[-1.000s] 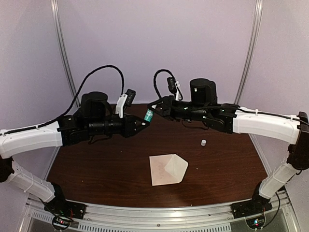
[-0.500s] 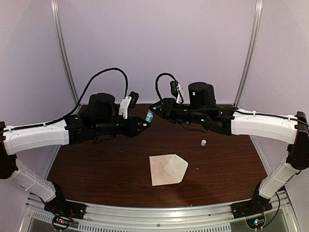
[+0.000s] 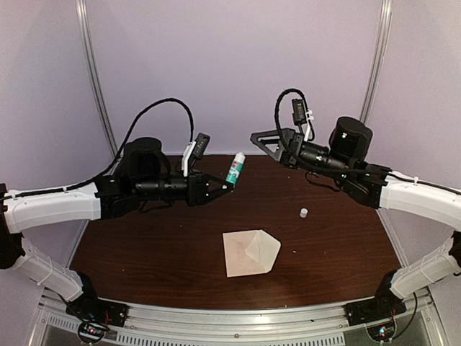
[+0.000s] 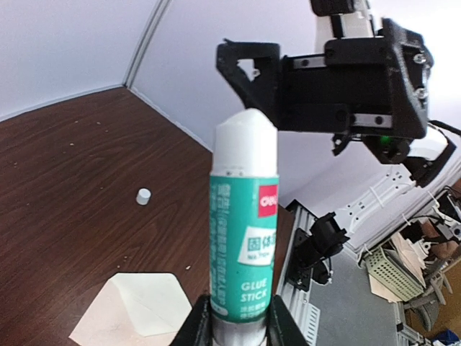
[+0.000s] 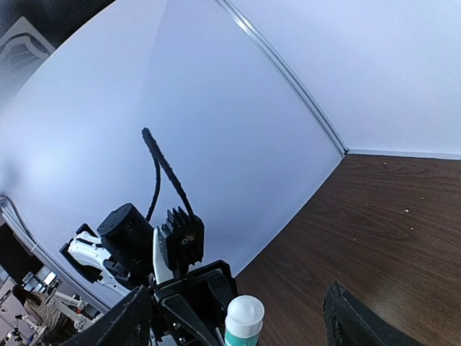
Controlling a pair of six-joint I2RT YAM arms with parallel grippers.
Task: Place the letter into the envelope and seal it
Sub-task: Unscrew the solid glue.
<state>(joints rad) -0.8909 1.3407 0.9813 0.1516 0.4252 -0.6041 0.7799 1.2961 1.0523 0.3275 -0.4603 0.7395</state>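
Observation:
The envelope (image 3: 250, 252) lies flat on the dark wooden table (image 3: 144, 245), its pointed flap towards the right; it also shows in the left wrist view (image 4: 133, 313). The letter is out of view. My left gripper (image 3: 226, 187) is shut on the base of a teal glue stick (image 3: 235, 169), held above the table's far middle. The stick's (image 4: 243, 231) white tip is bare. My right gripper (image 3: 268, 144) hangs open to the right of the stick, apart from it, and its dark fingers (image 5: 349, 321) stand wide just short of the stick's tip (image 5: 243, 317).
A small white cap (image 3: 303, 213) stands on the table to the right of the envelope, also seen in the left wrist view (image 4: 144, 196). Pale walls close the back and sides. A metal rail (image 3: 238, 324) runs along the near edge.
My right gripper has opened and drawn back to the right, away from the glue stick. The left gripper keeps hold of the stick, whose white tip now shows.

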